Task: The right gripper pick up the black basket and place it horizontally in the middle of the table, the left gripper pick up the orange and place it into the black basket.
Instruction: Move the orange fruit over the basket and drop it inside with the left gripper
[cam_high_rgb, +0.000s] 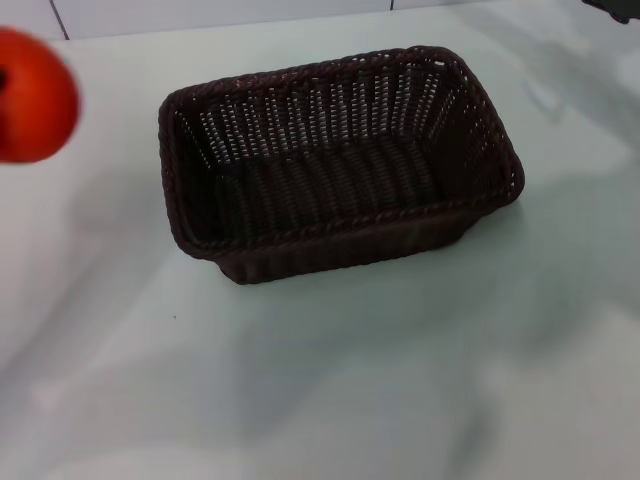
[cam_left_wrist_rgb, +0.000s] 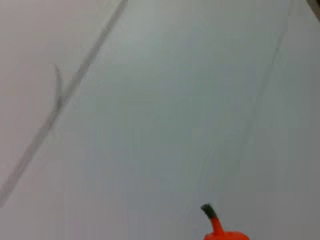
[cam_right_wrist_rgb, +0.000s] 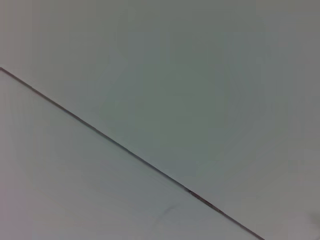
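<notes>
While no writing shows, black basket (cam_high_rgb: 340, 170) mid-table (cam_high_rgb: 400, 380), orange (cam_high_rgb: 35, 95) left.

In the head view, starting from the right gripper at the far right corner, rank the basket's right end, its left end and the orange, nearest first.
1. The black basket's right end, right of centre, closest to the right gripper.
2. The black basket's left end, left of centre.
3. The orange, at the left edge, farthest.
</notes>
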